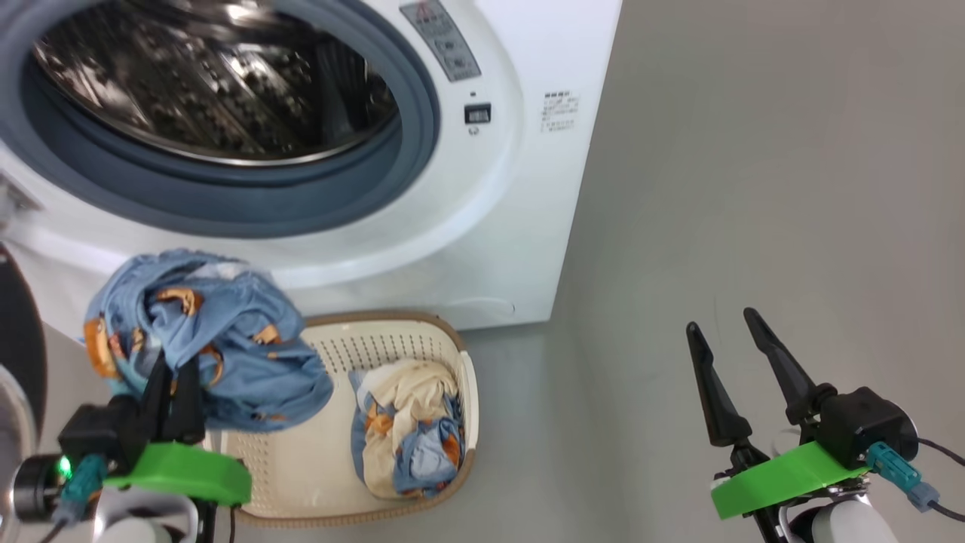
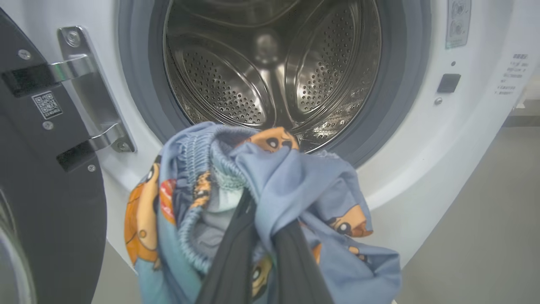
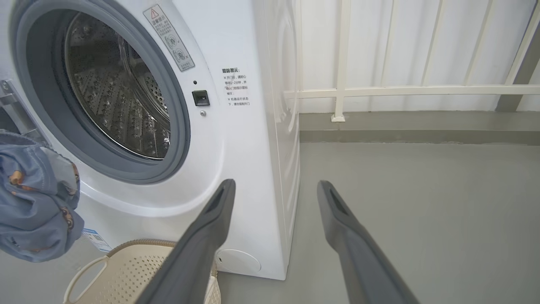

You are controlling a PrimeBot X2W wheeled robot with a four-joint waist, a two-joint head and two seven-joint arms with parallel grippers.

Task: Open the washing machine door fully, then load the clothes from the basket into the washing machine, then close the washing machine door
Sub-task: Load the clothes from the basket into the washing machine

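The white washing machine (image 1: 520, 226) stands with its steel drum (image 1: 219, 83) exposed and the black door (image 2: 46, 190) swung out to the left. My left gripper (image 1: 177, 369) is shut on a blue garment printed with orange figures (image 1: 219, 332), lifted above the basket (image 1: 469, 392) just below the drum mouth. In the left wrist view the garment (image 2: 287, 185) drapes over my fingers in front of the drum (image 2: 270, 71). More clothes (image 1: 411, 430), cream and blue, lie in the basket's right side. My right gripper (image 1: 727, 339) hangs open over the floor to the right, nothing between its fingers (image 3: 211, 228).
Grey floor (image 1: 754, 188) stretches right of the machine. A white railing and wall (image 3: 400, 90) stand behind it in the right wrist view. The door's metal hinge (image 2: 90, 93) sits at the left of the opening.
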